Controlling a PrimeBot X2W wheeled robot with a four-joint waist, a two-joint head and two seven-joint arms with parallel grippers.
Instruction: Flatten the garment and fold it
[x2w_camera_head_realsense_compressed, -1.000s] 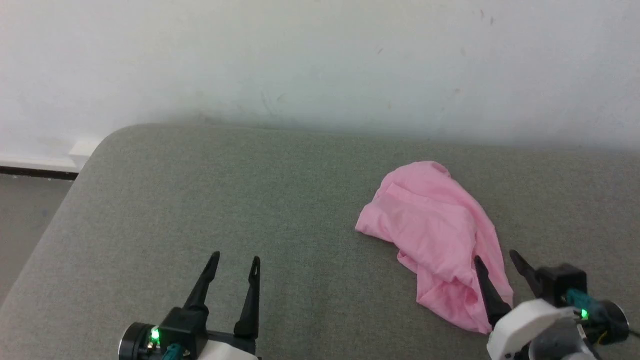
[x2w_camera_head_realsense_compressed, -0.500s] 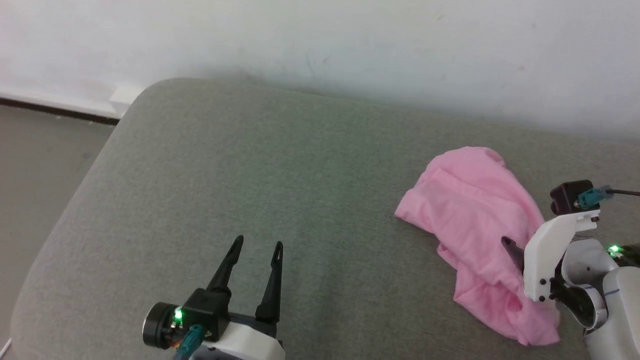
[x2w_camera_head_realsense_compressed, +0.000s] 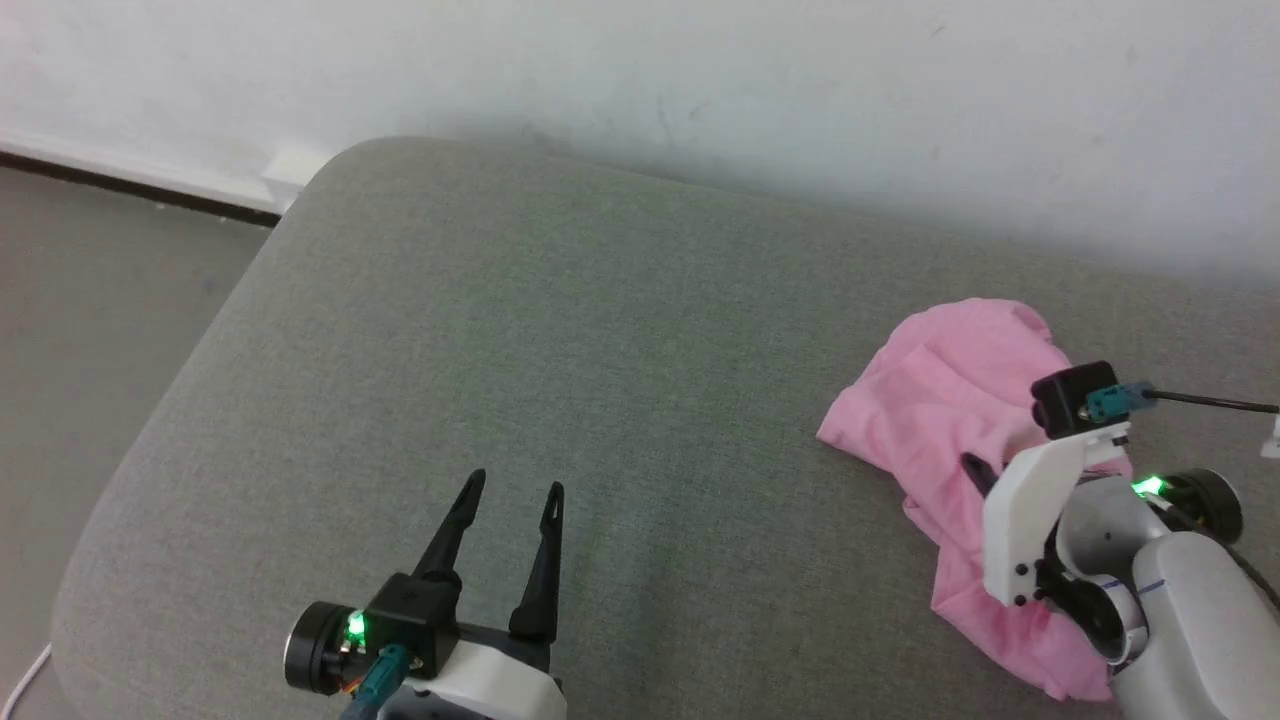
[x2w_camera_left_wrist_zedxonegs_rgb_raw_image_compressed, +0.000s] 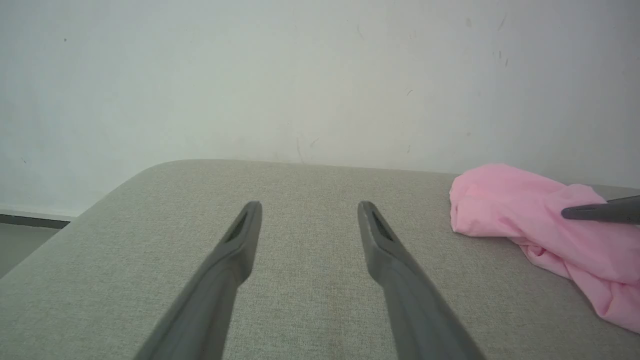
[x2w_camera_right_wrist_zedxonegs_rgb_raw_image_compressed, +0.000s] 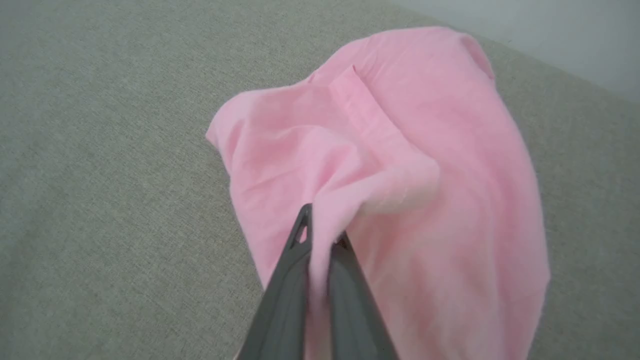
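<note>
Head view: where are the shorts (x2w_camera_head_realsense_compressed: 940, 400)?
Heaped on the cushion (x2w_camera_head_realsense_compressed: 600, 350), right pincer (x2w_camera_head_realsense_compressed: 972, 466) on them; left pincer (x2w_camera_head_realsense_compressed: 515, 482) well off to their left, apart.
Left wrist view?
Shorts right of its spread fingers.
Right wrist view?
Right pincer clamped on a shorts fold.

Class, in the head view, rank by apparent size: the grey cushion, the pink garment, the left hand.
Largest: cushion.
Then: garment.
Smallest: left hand, though nearness to the camera enlarges it.
</note>
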